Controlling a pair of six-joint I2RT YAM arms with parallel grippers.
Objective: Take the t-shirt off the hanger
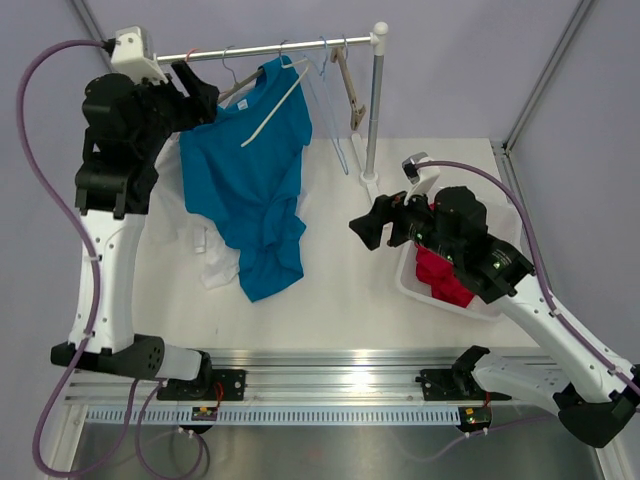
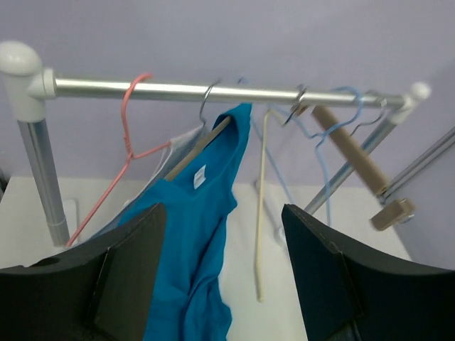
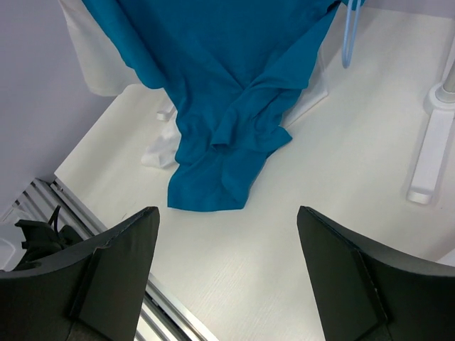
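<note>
A teal t-shirt (image 1: 245, 180) hangs from a wooden hanger (image 2: 204, 145) on the metal rail (image 1: 270, 48). Its lower hem lies crumpled on the table (image 3: 213, 185). In the left wrist view the t-shirt (image 2: 192, 241) drapes down from the hanger's wire hook. My left gripper (image 1: 200, 95) is open and empty, up by the rail's left end, just left of the shirt's shoulder (image 2: 224, 234). My right gripper (image 1: 365, 228) is open and empty above the table, right of the hem (image 3: 227, 220).
The rail also carries a pink wire hanger (image 2: 128, 142), a cream hanger (image 2: 261, 213), a blue wire hanger (image 2: 320, 149) and a bare wooden hanger (image 2: 355, 153). The rack post (image 1: 375, 100) stands right of the shirt. White cloth (image 1: 215, 265) lies behind it. A white bin (image 1: 505, 225) holds red clothes.
</note>
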